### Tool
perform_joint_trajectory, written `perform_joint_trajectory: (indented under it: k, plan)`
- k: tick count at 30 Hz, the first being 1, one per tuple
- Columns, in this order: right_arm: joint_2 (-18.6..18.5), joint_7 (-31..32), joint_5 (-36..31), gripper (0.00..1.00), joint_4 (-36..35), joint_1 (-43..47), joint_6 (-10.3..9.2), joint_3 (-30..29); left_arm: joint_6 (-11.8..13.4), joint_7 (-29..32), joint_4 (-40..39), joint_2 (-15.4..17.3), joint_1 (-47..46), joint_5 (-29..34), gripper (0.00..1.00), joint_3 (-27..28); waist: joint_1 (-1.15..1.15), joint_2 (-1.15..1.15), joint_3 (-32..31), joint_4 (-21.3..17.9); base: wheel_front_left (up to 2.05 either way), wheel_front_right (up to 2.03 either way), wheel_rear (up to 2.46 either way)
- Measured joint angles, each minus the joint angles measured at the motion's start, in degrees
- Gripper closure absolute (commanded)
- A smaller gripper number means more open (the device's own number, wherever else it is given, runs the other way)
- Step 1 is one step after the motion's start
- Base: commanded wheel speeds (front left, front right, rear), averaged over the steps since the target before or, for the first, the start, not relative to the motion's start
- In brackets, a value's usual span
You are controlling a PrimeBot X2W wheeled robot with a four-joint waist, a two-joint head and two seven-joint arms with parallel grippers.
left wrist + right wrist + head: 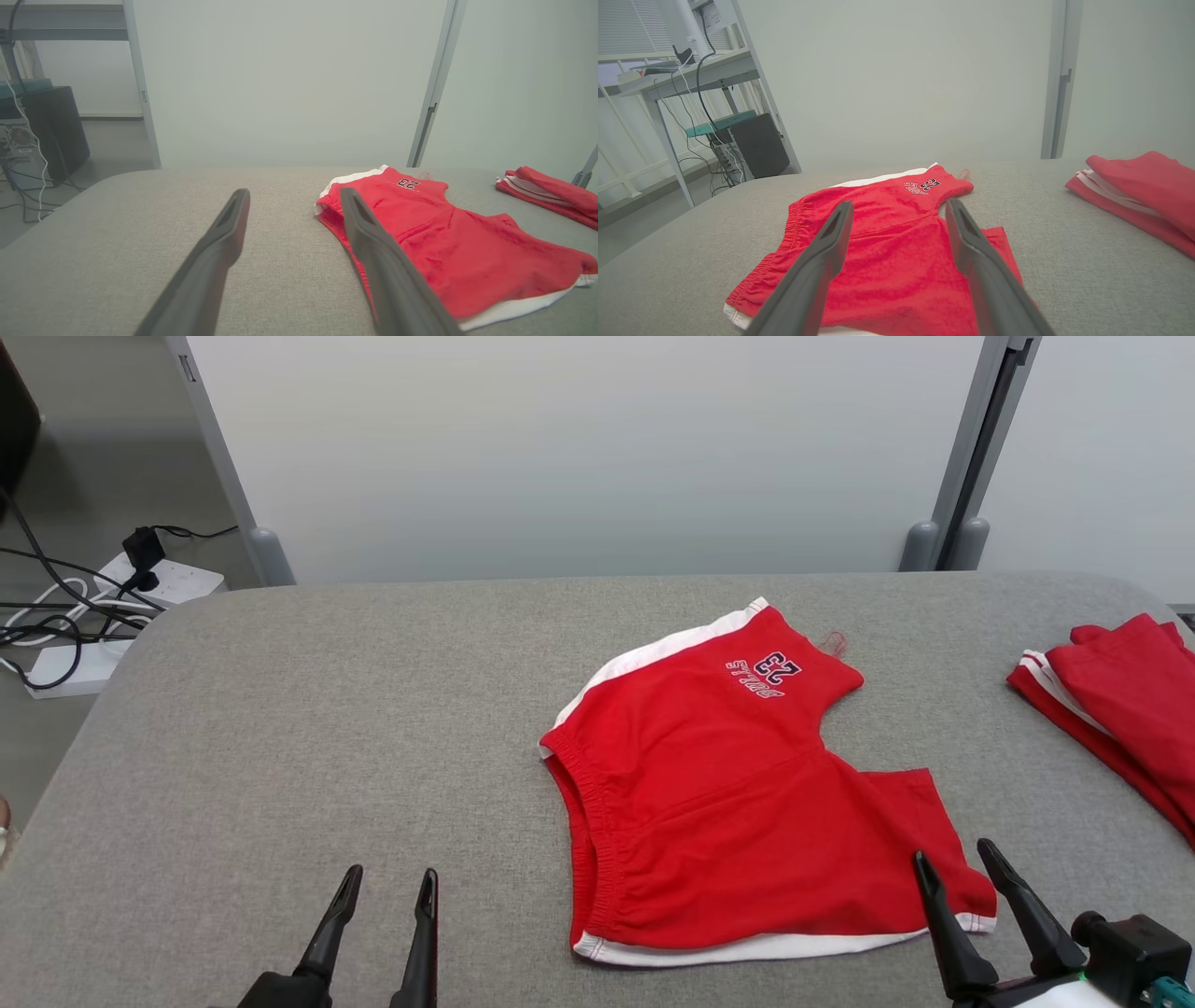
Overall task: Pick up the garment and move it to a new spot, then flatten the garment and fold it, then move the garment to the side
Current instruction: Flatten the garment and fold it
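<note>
Red shorts [738, 793] lie flat on the desk [280, 728].
They rest right of centre, waistband toward our left tool [391, 873], which we hold open, apart from them; our right tool [952, 851] is open too, tips at the near leg hem.

Bright, even, diffuse light thruout; only faint shadows cast on bench [280, 709]. Left gripper's fingers [210, 261] rendered soft at 6 o'clock; verticals tilted nr edges.
</note>
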Motion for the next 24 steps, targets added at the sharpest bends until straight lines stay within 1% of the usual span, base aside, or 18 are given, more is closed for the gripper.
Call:
perform_joint_trajectory:
  k: [4,21,22,24]
  plan:
    - [0.0,0.0,0.15,0.0,0.0,0.0,0.0,-0.03,-0.43,0.0,0.1,-0.02,0.0,0.4,0.0,0.12,0.0,0.0,-0.04,0.09,0.0,0.0,0.0]
    - [0.32,0.0,0.53,0.0,0.03,-0.01,0.0,-0.31,-0.4,-0.01,0.62,-0.05,-0.03,0.31,0.0,-1.05,0.0,0.0,0.68,0.2,0.0,0.0,0.0]
    - [0.63,0.0,0.7,0.0,0.09,-0.01,0.0,-0.34,-1.59,-0.01,3.07,-0.03,-0.3,0.26,0.0,-3.01,0.0,0.0,0.93,0.22,0.0,0.0,0.0]
    - [0.74,0.0,0.76,0.0,0.11,-0.01,0.0,-0.3,-3.39,0.0,5.99,-0.01,-0.46,-0.52,0.0,-5.02,0.0,0.0,1.2,0.18,0.0,0.0,0.0]
